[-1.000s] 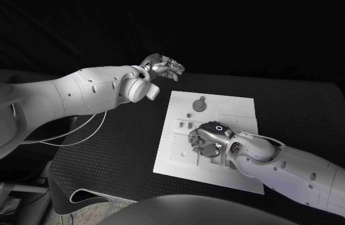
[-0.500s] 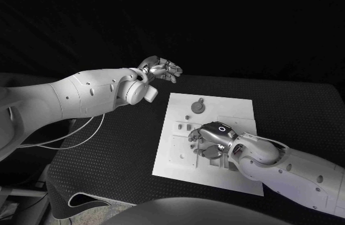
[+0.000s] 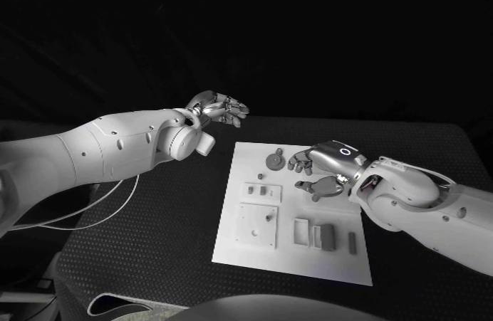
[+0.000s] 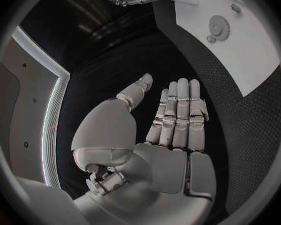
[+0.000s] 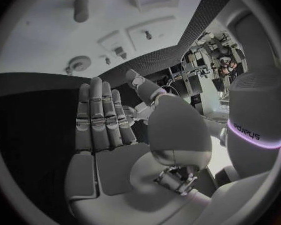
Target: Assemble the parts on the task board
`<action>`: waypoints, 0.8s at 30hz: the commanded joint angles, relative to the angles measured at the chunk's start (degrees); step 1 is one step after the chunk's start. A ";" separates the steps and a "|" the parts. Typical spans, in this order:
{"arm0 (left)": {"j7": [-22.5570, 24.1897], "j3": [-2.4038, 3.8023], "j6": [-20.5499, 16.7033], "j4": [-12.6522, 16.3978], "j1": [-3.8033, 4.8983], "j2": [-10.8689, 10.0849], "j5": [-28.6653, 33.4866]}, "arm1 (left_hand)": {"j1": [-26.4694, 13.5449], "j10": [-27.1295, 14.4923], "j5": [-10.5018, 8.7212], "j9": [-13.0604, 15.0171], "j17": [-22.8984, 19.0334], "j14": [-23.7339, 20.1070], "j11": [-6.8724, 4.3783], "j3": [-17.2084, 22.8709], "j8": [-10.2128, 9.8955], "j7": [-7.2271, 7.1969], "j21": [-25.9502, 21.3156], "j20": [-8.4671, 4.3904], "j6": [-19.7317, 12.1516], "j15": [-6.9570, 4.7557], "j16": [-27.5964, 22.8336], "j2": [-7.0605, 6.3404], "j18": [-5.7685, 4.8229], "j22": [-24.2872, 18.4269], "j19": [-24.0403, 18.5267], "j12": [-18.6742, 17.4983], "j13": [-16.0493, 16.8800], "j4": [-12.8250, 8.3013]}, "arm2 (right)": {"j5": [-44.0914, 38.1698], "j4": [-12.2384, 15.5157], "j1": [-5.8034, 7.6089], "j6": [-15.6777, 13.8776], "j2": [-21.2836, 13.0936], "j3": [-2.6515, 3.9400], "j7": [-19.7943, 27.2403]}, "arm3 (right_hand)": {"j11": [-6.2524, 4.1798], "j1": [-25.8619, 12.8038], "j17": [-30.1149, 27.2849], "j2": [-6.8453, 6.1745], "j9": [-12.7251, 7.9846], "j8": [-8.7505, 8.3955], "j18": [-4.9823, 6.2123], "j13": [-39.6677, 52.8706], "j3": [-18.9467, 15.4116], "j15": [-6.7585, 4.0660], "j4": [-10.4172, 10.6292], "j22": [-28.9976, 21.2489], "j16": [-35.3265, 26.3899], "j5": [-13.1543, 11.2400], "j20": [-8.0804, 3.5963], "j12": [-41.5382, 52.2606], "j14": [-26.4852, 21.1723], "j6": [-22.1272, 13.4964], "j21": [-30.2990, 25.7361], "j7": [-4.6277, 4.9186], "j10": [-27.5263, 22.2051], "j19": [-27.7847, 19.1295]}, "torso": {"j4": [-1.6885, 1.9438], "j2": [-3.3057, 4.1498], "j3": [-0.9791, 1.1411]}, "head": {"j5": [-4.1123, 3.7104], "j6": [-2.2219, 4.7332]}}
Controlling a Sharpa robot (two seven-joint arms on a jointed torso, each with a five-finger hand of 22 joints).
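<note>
The task board [image 3: 257, 253] lies flat in the middle of the black worktop [image 3: 154, 235], and several grey parts are seen on it. A round gear-like part [image 3: 276, 159] sits near the board's far edge, two small pieces [image 3: 257, 189] lie just nearer, a square plate [image 3: 258, 225] is placed at the near left, and upright rectangular blocks [image 3: 320, 235] are set side by side to its right, with a slim piece [image 3: 353, 243] at the right end of the row. Whether each of these is fully seated cannot be told.

The right hand [image 3: 320, 170] is held above the far right part of the board, its fingers extended and apart, and nothing is carried in it. The left hand [image 3: 218, 107] is raised beyond the board's far left corner, well apart from it, with the fingers stretched out and nothing held.

As neither hand holds a part, the work is judged to be between steps. The near row looks placed; the gear and the small pieces near it are judged the likeliest to be left, though this cannot be confirmed.
</note>
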 commanded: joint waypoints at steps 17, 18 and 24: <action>0.60 0.06 0.32 -0.12 0.08 0.24 0.30 | -0.40 -0.33 0.26 -0.07 0.10 0.20 0.04 -0.32 0.30 -0.14 0.19 0.07 -0.34 0.04 -0.40 -0.16 0.08 -0.15 0.17 0.37 -0.02 -0.08 | -6.45 -2.74 0.83 17.94 -1.47 -0.58 -6.97 | 2.12 -2.86 1.06 -4.76 -0.71 -1.09 0.49 -0.52 0.24 0.87 4.20 1.12 -0.98 -0.25 0.44 -2.44 -1.46 -2.69 -0.84 -1.98 -4.10 -1.11 | 0.22 0.11 0.06 | -1.02 0.44; 0.61 0.06 0.35 -0.12 0.08 0.27 0.30 | -0.40 -0.33 0.26 -0.07 0.10 0.20 0.04 -0.32 0.31 -0.14 0.19 0.07 -0.34 0.04 -0.40 -0.16 0.08 -0.15 0.17 0.37 -0.02 -0.08 | -6.86 -2.90 0.78 18.07 -1.36 -0.69 -6.99 | 2.13 -2.82 1.07 -4.74 -0.70 -1.07 0.49 -0.52 0.27 0.88 4.22 1.13 -0.99 -0.25 0.44 -2.45 -1.48 -2.67 -0.85 -2.00 -4.13 -1.13 | 0.24 0.12 0.06 | -1.06 0.40; 0.59 0.05 0.37 -0.19 0.08 0.24 0.30 | -0.41 -0.33 0.25 -0.08 0.12 0.21 0.04 -0.32 0.31 -0.14 0.19 0.07 -0.34 0.04 -0.42 -0.15 0.08 -0.18 0.17 0.37 -0.02 -0.07 | -7.92 -3.99 0.41 17.86 -0.90 -0.90 -7.25 | 2.07 -2.09 1.31 -4.08 -0.54 -0.63 0.55 -0.44 0.62 0.84 4.21 1.20 -0.95 -0.24 0.43 -2.37 -1.42 -2.14 -0.85 -1.83 -4.12 -1.11 | 0.31 0.11 0.05 | -1.09 0.25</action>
